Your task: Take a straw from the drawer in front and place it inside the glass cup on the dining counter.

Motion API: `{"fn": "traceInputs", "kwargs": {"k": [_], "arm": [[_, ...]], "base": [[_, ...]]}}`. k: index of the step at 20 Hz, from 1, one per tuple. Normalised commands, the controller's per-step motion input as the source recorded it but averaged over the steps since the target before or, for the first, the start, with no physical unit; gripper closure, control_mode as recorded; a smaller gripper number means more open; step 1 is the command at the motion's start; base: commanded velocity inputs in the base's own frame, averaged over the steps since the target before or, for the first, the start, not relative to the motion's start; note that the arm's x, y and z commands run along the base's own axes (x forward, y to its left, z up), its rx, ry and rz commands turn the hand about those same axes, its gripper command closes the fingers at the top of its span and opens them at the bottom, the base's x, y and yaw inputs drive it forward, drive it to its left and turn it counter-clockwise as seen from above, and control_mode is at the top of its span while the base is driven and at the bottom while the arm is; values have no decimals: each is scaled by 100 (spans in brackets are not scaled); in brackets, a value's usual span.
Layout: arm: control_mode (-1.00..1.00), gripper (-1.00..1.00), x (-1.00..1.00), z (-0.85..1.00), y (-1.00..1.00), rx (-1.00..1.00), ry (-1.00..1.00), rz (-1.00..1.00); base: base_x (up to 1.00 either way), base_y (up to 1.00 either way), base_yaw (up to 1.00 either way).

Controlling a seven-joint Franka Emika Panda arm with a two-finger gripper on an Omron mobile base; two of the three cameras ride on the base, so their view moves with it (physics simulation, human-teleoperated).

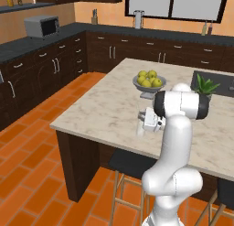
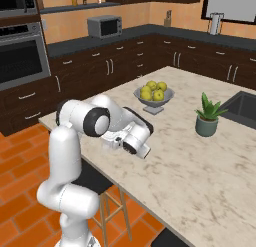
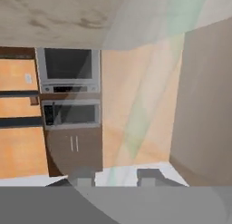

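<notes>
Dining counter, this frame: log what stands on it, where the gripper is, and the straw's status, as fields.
surface: dining counter, pale marble-look top
glass cup: clear tumbler near the front edge, right at the gripper
gripper: at the cup, jaws partly open
straw: pale green streak seen through glass in the hand view
fruit bowl: yellow-green fruit
potted plant: beside the sink

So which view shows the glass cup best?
Left base view: the glass cup stands whole, a faint outline on the dining counter. Hand view gives a blurred close-up; in the right base view the arm hides it.
</notes>
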Motion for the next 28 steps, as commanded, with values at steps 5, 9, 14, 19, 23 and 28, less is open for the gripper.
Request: {"fn": "traceInputs", "kwargs": {"k": [5,9,14,19,23,28], "arm": [[-100,-100,-27,-23,3,0,-25,0],[-100,-100,-22,-41,25,-3,-19,0],[-100,-100,-16,-43,47,-9,-16,0],[-100,-100,-17,-14,2,0,-25,0],[-100,-100,-53,-12,-24,2,-34,0],[-100,-100,-36,-18,-11,0,-32,0]], "base": [[0,0,0],[0,0,0],[0,0,0],[0,0,0],[0,0,0],[0,0,0]]}}
